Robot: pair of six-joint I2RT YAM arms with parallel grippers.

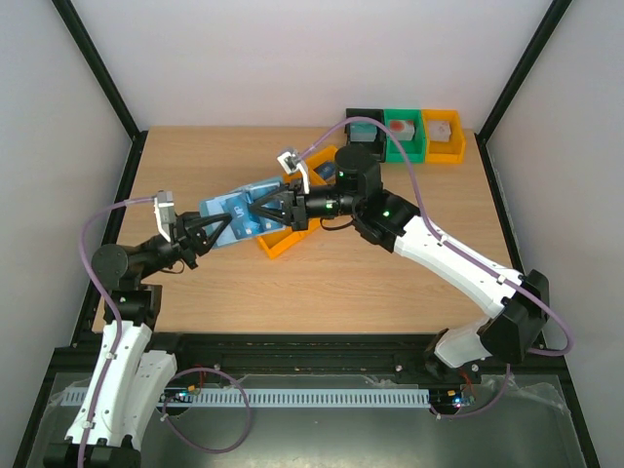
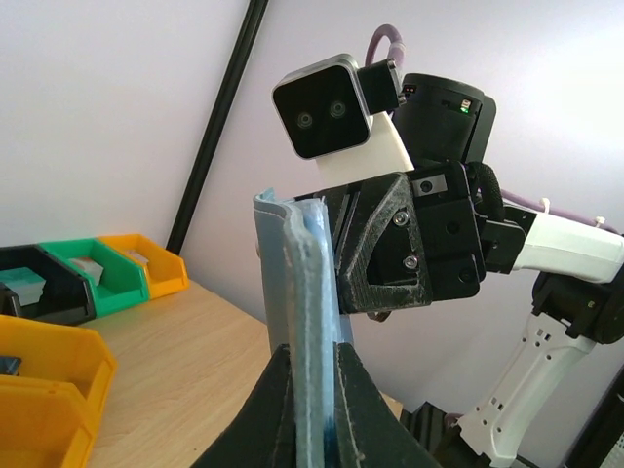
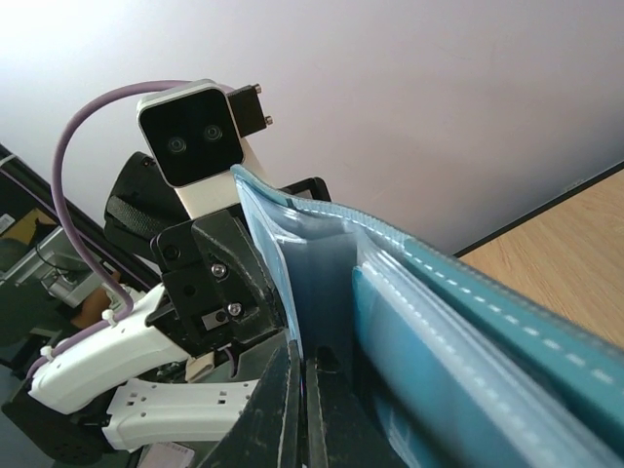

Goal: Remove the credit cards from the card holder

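Observation:
The light blue card holder (image 1: 239, 213) hangs in the air over the table's middle, held at both ends. My left gripper (image 1: 214, 231) is shut on its near-left edge; in the left wrist view the holder (image 2: 304, 292) stands edge-on between the jaws of the gripper (image 2: 310, 349). My right gripper (image 1: 263, 210) is shut on one thin outer leaf (image 3: 268, 244), pinched at the jaws (image 3: 304, 359). The holder gapes open there, showing clear sleeves (image 3: 439, 361) with a blue surface inside. I cannot make out separate credit cards.
An orange bin (image 1: 283, 241) lies under the holder, and a second orange bin (image 1: 314, 172) lies behind the right wrist. Black (image 1: 363, 123), green (image 1: 405, 136) and orange (image 1: 442, 136) bins stand at the back right. Bins also show in the left wrist view (image 2: 58, 380).

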